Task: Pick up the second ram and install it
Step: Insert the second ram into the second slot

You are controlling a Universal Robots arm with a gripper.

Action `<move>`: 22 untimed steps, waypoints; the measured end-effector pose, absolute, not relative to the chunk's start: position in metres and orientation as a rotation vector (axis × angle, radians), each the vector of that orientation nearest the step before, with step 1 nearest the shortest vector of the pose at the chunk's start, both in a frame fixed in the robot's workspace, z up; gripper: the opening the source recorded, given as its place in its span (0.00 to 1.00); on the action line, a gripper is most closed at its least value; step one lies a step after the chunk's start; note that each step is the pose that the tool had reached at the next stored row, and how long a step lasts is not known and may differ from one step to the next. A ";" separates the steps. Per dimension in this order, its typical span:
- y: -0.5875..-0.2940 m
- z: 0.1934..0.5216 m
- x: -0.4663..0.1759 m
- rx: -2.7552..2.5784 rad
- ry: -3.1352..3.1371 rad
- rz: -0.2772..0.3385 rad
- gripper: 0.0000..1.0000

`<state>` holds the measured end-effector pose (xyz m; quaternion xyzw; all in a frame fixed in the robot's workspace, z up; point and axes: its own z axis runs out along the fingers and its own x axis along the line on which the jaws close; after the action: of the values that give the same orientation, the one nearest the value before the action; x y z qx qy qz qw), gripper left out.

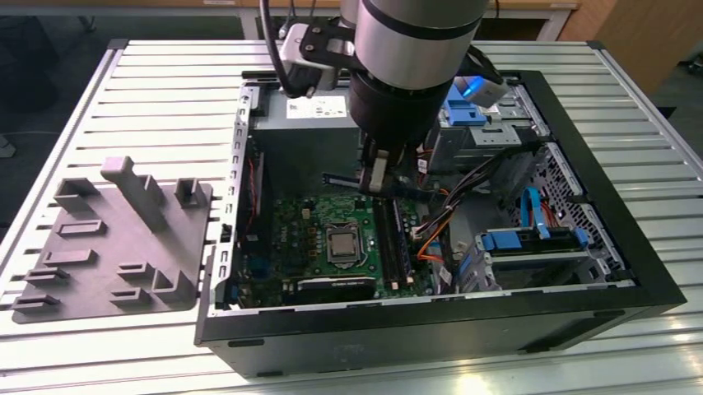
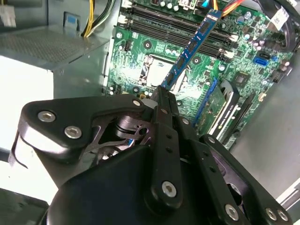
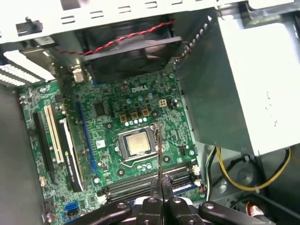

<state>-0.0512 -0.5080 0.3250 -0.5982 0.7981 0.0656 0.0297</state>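
As the gripper (image 2: 164, 93), clamped partway along the second ram (image 2: 190, 49), holds it tilted above the motherboard (image 2: 243, 61), installation is in hand; seating likely calls for squaring it over the memory sockets (image 2: 173, 19).

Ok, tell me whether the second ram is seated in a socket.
No, the second wrist view shows the gripper holding the second ram clear of the sockets.

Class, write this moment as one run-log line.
gripper: shut on second ram | where: inside case, above motherboard | ram: not seated in memory sockets
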 end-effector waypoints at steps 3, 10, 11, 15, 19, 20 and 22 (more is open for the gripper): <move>-0.508 0.325 -0.051 -1.800 2.491 0.200 0.12; -0.508 0.325 -0.051 -1.699 2.555 0.196 0.12; -0.508 0.325 -0.051 -1.684 2.564 0.196 0.12; -0.508 0.325 -0.051 -1.628 2.597 0.193 0.12; -0.508 0.325 -0.051 -1.571 2.629 0.191 0.12; -0.508 0.325 -0.051 -1.558 2.636 0.190 0.12; -0.508 0.325 -0.051 -1.529 2.652 0.189 0.12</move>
<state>-0.0512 -0.5080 0.3245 -0.4983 0.8640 0.0615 0.0373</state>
